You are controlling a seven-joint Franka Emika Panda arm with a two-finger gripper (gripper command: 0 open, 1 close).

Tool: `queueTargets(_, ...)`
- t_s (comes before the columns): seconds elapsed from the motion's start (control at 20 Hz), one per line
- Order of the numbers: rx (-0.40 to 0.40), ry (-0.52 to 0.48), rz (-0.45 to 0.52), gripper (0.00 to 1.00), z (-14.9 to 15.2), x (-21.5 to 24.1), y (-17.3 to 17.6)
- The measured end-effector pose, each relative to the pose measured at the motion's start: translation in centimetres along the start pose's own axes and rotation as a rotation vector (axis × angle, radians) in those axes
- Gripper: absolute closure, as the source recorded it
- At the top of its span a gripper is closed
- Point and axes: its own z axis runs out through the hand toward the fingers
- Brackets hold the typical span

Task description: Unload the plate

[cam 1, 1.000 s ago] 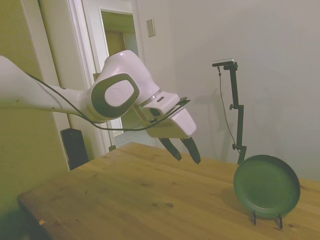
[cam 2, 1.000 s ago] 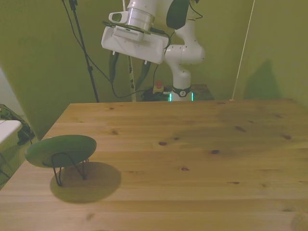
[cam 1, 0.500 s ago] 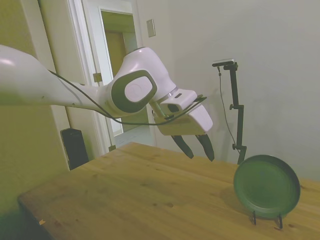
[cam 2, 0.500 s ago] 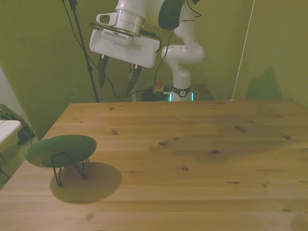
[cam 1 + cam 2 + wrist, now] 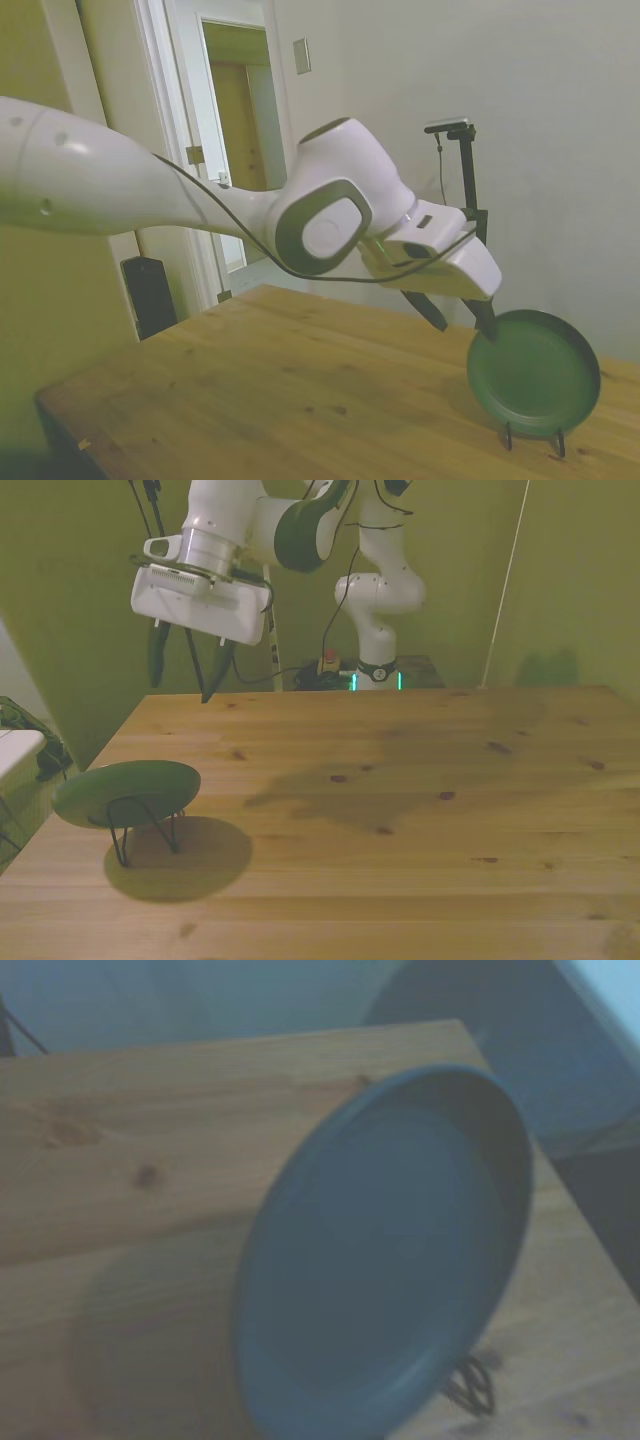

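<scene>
Right now the plate point(image 5: 533, 372) point(image 5: 127, 792) point(image 5: 385, 1250) is dark green and round, and it leans tilted on a thin black wire stand point(image 5: 533, 437) point(image 5: 140, 828) near one corner of the wooden surface point(image 5: 300, 400) point(image 5: 400, 810). From the side you see its full round face, but from the front it looks like a flat oval, because you see it nearly edge-on. Most of the wire stand shows in the front view; from the side only its little feet show. Up close in the wrist view, the plate is blurry and its lower edge is cut off by the frame, with just a bit of dark wire peeking out beside it. The gripper point(image 5: 458, 315) point(image 5: 184, 668) hangs in the air above the surface and holds nothing. Its jaws are spread apart. In the side view one dark finger seems to reach the plate's top rim, but I cannot tell if it touches. In the front view the gripper is clearly higher and farther back than the plate.
</scene>
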Motion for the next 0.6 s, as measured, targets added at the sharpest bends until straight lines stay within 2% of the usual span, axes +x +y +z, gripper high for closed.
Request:
queueTargets(0.3, 0.130, -0.010, -0.084, 0.00, 1.9, 0.3, -1.6)
queueTargets(0.4, 0.150, -0.007, -0.108, 0.00, 2.0, 0.2, -1.3)
queueTargets(0.6, 0.172, -0.010, -0.093, 0.00, 2.4, 0.0, 0.2)
